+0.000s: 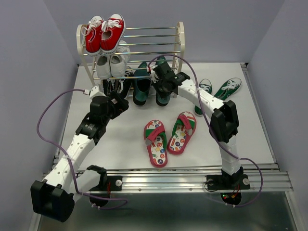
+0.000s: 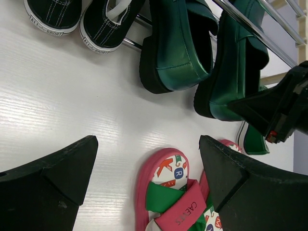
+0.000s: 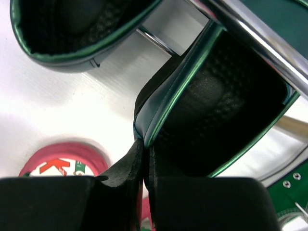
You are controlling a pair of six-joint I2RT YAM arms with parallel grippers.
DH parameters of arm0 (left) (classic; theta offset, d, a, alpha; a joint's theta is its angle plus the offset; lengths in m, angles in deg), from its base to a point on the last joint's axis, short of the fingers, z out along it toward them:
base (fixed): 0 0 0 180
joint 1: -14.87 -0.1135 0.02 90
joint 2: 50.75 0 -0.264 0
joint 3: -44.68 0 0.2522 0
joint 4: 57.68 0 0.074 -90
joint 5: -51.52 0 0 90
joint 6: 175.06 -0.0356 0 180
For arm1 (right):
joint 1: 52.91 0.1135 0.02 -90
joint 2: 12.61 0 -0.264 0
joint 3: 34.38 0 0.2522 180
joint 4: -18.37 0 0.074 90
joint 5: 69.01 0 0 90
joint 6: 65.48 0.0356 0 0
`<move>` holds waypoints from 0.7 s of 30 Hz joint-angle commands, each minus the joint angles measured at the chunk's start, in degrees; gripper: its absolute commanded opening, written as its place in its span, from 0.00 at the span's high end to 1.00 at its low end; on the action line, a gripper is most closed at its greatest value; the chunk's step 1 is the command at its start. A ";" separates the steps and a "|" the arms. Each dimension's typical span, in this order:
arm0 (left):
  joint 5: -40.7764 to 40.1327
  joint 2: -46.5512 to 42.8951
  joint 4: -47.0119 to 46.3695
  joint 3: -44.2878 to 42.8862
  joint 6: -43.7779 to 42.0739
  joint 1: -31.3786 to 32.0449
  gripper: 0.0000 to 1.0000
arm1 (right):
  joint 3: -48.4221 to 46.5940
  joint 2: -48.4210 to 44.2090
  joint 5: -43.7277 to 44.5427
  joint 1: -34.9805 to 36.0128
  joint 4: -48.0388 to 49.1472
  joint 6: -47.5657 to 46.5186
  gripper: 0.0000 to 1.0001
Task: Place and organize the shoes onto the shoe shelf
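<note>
Teal slip-on (image 3: 216, 110): toe in at the shoe shelf (image 1: 180, 36) bottom tier, gripped by the heel rim so you can steer it under the rod.
Right gripper (image 3: 144, 161): clamped together on that rim.
Left gripper (image 2: 149, 168): spread wide to the left of the red flip-flops (image 1: 168, 134), holding nothing.
Green sneakers (image 1: 219, 91): right of the shoe shelf, not yet shelved.

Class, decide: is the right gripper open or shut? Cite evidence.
Shut: the right gripper pinches the heel rim of the dark teal slip-on.
</note>
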 commanded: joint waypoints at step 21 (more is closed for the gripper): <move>-1.58 -3.21 0.36 -1.28 0.70 -0.29 0.01 | -8.01 3.54 2.04 -0.71 8.85 -6.46 0.97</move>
